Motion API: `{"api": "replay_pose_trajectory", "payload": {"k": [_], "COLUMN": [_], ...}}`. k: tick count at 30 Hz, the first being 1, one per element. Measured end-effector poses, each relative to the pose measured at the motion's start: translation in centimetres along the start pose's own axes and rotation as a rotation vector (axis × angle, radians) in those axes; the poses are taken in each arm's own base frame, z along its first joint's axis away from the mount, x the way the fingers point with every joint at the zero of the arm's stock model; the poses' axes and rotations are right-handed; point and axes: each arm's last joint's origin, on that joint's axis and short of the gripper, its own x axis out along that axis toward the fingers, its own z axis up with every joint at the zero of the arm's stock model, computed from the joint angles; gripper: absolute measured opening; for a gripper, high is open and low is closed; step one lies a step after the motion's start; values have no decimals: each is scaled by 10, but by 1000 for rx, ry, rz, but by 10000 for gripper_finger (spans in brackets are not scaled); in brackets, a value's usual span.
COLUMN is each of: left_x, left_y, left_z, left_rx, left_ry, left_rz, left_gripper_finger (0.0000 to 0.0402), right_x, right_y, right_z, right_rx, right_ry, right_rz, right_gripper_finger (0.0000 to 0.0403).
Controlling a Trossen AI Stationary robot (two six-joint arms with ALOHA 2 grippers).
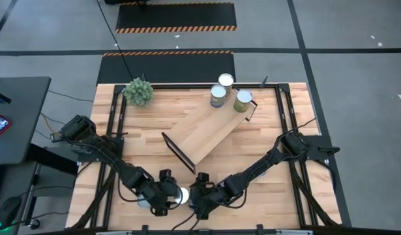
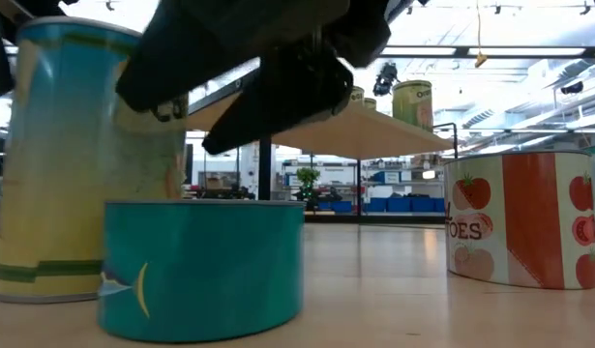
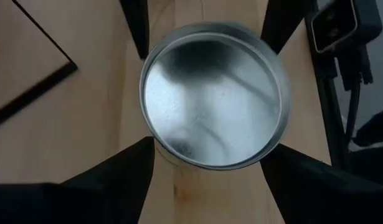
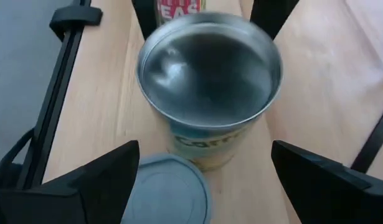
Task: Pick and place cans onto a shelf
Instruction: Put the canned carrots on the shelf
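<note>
Three cans (image 1: 226, 91): standing on the far end of the shelf (image 1: 210, 129), already placed.
Left end effector (image 1: 162, 196): near desk (image 1: 265, 130) edge, fingers wide around an upright tin (image 3: 213, 102), apparently lining up a grasp.
Right end effector (image 1: 201, 199): beside it, wide open over a taller can (image 4: 210, 81); a flat tin (image 4: 169, 190) sits just beside.

Bright even overhead light; glare on can lid (image 3: 213, 99); low view foreground blurred, windows overexposed.
</note>
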Motion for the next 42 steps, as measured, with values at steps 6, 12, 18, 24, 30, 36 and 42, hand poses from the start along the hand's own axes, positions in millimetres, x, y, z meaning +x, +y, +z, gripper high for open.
{"api": "replay_pose_trajectory", "payload": {"k": [6,12,18,24,30,36,42], "left_x": [0,-1,-1,-1,-2,-17,-40], "left_y": [-2,-5,-4,-4,-4,-1,6], "left_z": [4,9,10,10,10,14,17], "left_rx": [42,84,82,82,82,76,77], "left_ry": [-57,-118,-127,-130,-131,-138,-147], "left_rz": [-5,-9,5,10,9,0,31], "left_gripper_finger": [292,292,292,292,292,292,292], "right_x": [2,4,5,5,5,-14,-49], "right_y": [0,-2,-2,-1,-1,-4,-12], "right_z": [-1,-3,-4,-1,-1,12,25], "right_rx": [18,20,13,-7,-11,-12,-35], "right_ry": [-53,-79,-94,-120,-120,-119,-64], "right_rz": [-4,5,8,21,21,19,0], "right_gripper_finger": [373,373,360,318,307,310,310]}}
